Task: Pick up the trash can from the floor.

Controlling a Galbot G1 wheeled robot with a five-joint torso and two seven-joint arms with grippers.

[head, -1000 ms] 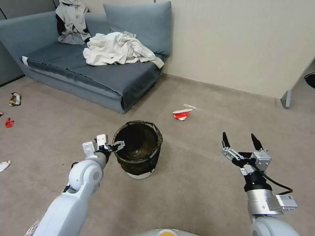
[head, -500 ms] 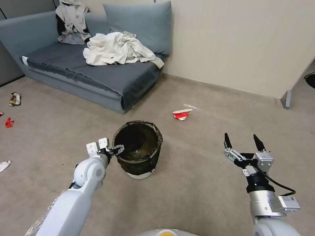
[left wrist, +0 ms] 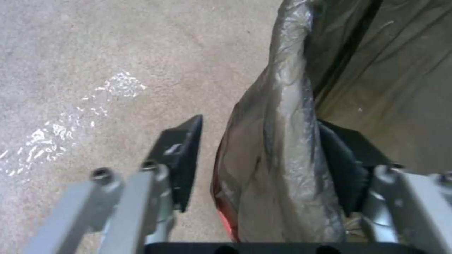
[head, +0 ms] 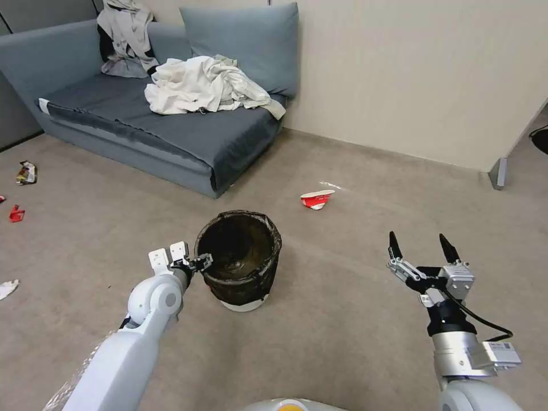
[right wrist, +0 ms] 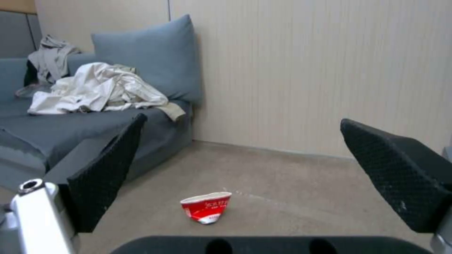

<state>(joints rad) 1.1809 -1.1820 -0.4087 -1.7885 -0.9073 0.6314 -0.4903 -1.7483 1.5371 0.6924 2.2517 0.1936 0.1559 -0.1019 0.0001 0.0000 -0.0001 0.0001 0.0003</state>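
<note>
The trash can (head: 242,284) stands upright on the floor (head: 342,308), a small round white bin with a dark bag liner folded over its rim (left wrist: 287,106). My left gripper (head: 200,263) straddles the can's left rim. In the left wrist view (left wrist: 261,121) one finger (left wrist: 181,158) is outside with a narrow gap to the liner, and the other finger (left wrist: 346,165) is inside against it. The jaws are open. My right gripper (head: 420,244) hovers open above the carpet to the can's right, holding nothing (right wrist: 242,120).
A crushed red-and-white paper cup (head: 315,198) (right wrist: 206,208) lies on the carpet beyond the can. A grey sofa (head: 142,131) with heaped clothes stands at the back left, a beige wall (head: 411,74) behind. Small litter (head: 25,171) lies at the far left.
My left gripper has dropped slightly and pulled a little toward me, settling over the can's left rim. The right gripper has barely shifted. The can stays on the floor.
</note>
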